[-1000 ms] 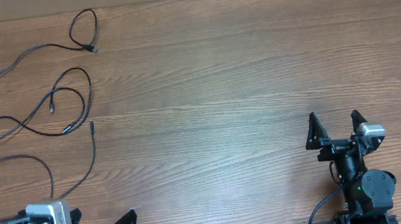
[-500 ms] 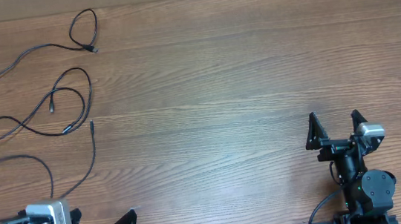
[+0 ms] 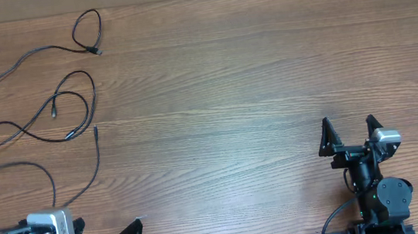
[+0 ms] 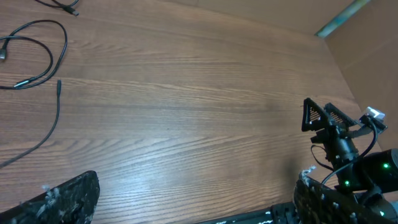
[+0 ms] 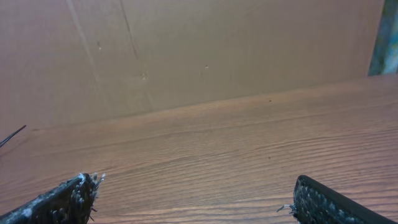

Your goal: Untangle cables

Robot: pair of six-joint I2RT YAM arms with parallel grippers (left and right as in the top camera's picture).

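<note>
While surveying table (image 3: 266, 72): noted left gripper (image 4: 198, 180) and right gripper (image 3: 346, 122) at near edge, spread wide, gripping nothing. Found cables (image 3: 53, 110) far left, three strands, seemingly apart. Judged untangling nearly done. Next: check middle strand's self-crossing loop with left arm.

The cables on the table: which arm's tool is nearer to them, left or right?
Left. The left tool sits at the near edge, just below the lowest strand of the cables. The right tool is far across the table, on the opposite side.
</note>
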